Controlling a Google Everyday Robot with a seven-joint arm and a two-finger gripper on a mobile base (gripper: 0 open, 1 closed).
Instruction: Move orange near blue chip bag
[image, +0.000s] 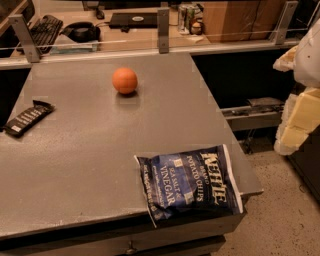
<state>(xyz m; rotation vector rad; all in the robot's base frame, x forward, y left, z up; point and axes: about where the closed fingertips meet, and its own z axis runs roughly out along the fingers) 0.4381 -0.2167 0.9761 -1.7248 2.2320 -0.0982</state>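
Observation:
The orange (124, 80) sits on the grey table (90, 165), towards the back and a little left of the middle. The blue chip bag (190, 183) lies flat at the table's front right corner, its white lettering facing up and its near edge reaching over the table's front. The orange and the bag are well apart. My gripper (295, 117) is at the far right of the view, off the table's right side and above the floor, partly cut off by the frame. It is far from both the orange and the bag and holds nothing that I can see.
A small black snack bar wrapper (27, 118) lies at the table's left edge. A rail with metal posts (163, 30) runs along the table's back edge. Behind it is a desk with a keyboard (45, 30). A shelf (250, 117) sits right of the table.

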